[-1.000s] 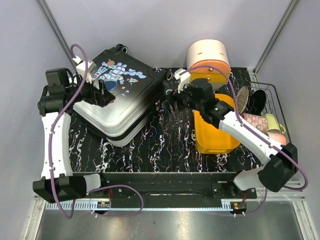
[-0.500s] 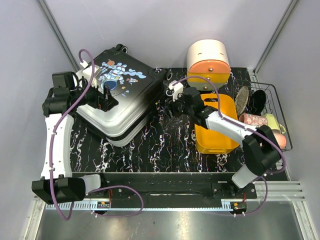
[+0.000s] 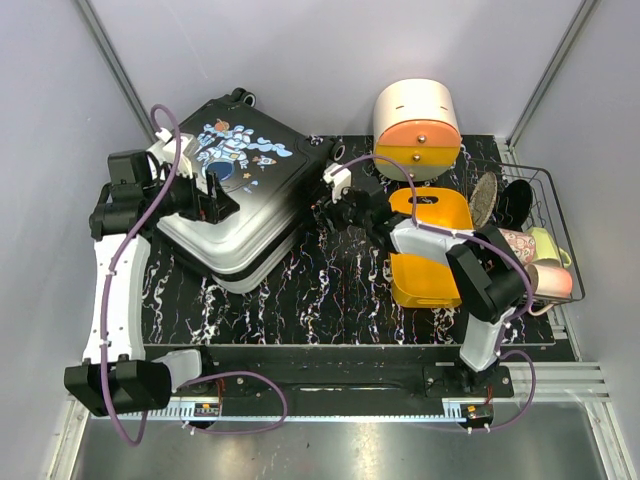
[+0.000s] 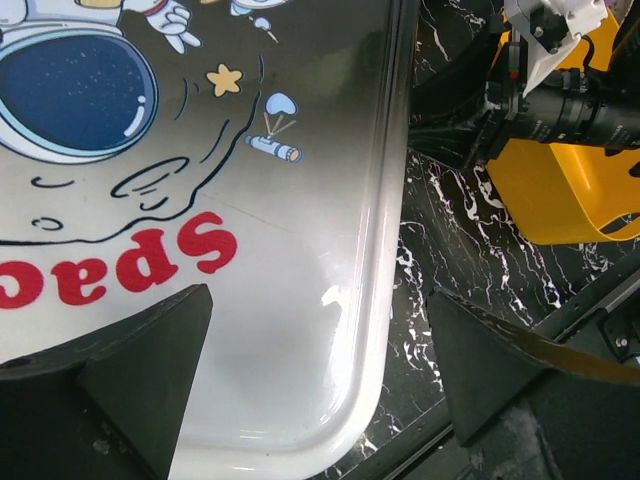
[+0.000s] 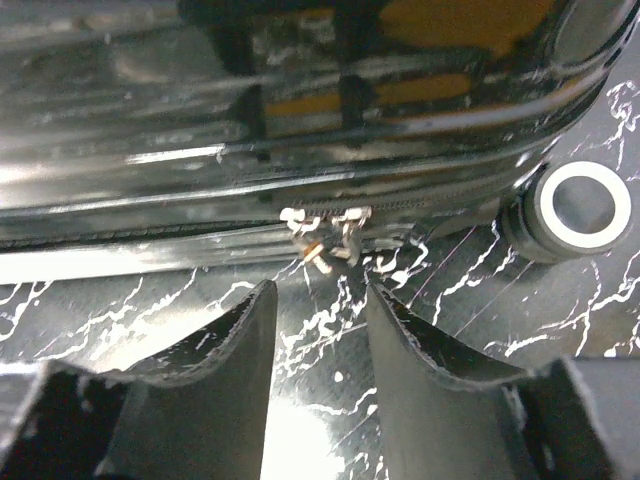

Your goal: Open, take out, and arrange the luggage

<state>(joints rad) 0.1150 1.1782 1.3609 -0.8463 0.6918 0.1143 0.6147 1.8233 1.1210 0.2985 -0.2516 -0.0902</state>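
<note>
The luggage [image 3: 240, 190] is lying flat on the table [image 3: 330, 290], with its astronaut picture facing up and its two halves sitting together. The left gripper [image 3: 212, 197] is hanging just over the top of the luggage, above the red word. Its fingers are spread very wide and it is holding nothing. The right gripper [image 5: 320, 292] is sitting low at the side of the luggage, near a wheel [image 5: 580, 205]. Its fingers are partly apart, and nothing is between them. The little zip pulls [image 5: 325, 235] on the side of the luggage are sticking out just in front of those fingertips, not touching them. An orange tray [image 3: 440, 250] is lying on the right arm's side of the luggage, a little way off.
</note>
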